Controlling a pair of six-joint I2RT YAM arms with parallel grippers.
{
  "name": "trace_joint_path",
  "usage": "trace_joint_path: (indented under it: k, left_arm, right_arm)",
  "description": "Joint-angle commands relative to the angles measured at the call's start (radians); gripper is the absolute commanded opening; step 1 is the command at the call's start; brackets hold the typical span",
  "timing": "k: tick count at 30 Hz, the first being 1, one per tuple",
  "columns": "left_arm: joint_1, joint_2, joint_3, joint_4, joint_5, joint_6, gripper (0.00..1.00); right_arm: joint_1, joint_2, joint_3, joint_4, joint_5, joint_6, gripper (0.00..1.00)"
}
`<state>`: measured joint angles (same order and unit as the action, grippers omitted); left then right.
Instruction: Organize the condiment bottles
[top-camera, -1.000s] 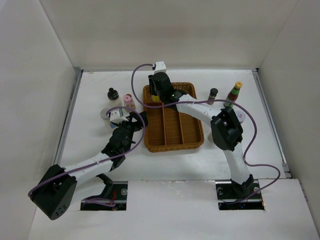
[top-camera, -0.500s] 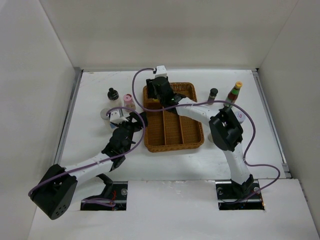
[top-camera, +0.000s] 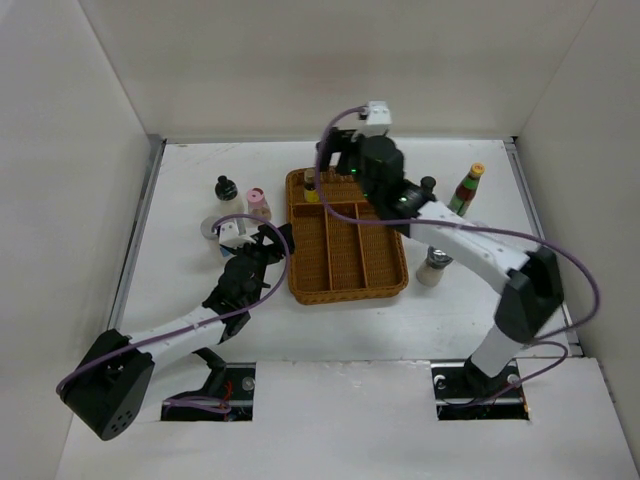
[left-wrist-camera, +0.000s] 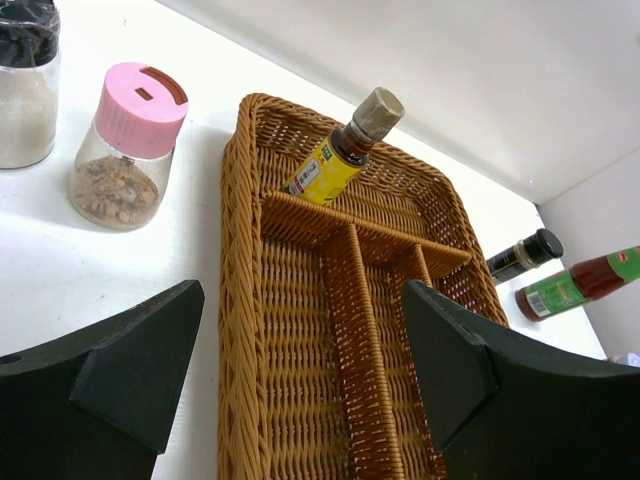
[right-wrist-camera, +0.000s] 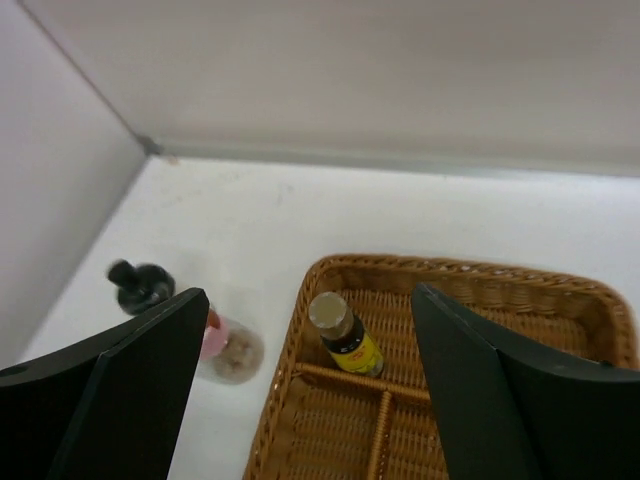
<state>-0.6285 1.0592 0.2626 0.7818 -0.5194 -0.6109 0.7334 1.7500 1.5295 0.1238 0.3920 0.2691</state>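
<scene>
Left of the left gripper, a black-capped jar and a pink-capped jar stood on the table, outside the wicker tray. That gripper hung empty with its fingers part-spread, just short of the tray's near-left rim; I judged it parked clear of its partner.

Beyond its fingers, the yellow-labelled bottle sat in the tray's far cross compartment (upright or leaning, I could not settle). The right gripper was moving quickly up and away to the right of that bottle, fingers wide and gripping nothing, so I judged the bottle placed.

Right of that gripper, a black-capped bottle, a red sauce bottle and a silver-capped jar waited outside the tray.
</scene>
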Motion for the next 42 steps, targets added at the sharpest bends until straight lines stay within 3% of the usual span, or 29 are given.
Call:
trace_joint_path:
  k: [1, 6, 12, 25, 29, 36, 39, 42]
  left_arm:
    - [0.006, -0.033, -0.005, 0.047, 0.001, -0.01, 0.8]
    - [-0.001, 0.002, 0.003, 0.056, 0.001, -0.012, 0.8]
    - [-0.01, 0.013, 0.009, 0.057, 0.012, -0.013, 0.8]
    - [-0.007, 0.031, 0.012, 0.057, 0.012, -0.015, 0.8]
    - [-0.006, 0.041, 0.013, 0.057, 0.012, -0.015, 0.8]
    - [-0.001, 0.053, 0.015, 0.062, 0.012, -0.015, 0.8]
    - [-0.001, 0.059, 0.017, 0.062, 0.012, -0.015, 0.8]
    - [-0.004, 0.058, 0.017, 0.062, 0.012, -0.015, 0.8]
  right_arm:
    - [-0.091, -0.197, -0.157, 0.091, 0.034, 0.021, 0.86]
    - [-0.346, -0.389, -0.351, -0.004, 0.227, 0.018, 0.85]
    - [-0.554, -0.314, -0.359, -0.121, 0.277, -0.004, 0.85]
    - [-0.636, -0.149, -0.308, -0.093, 0.225, -0.03, 0.83]
    - [-0.647, -0.112, -0.304, -0.075, 0.203, -0.031, 0.72]
    - [-0.645, -0.122, -0.311, 0.014, 0.232, -0.088, 0.36]
    - [-0.627, -0.145, -0.324, 0.112, 0.307, -0.155, 0.27]
    - [-0.61, -0.185, -0.333, 0.168, 0.341, -0.205, 0.24]
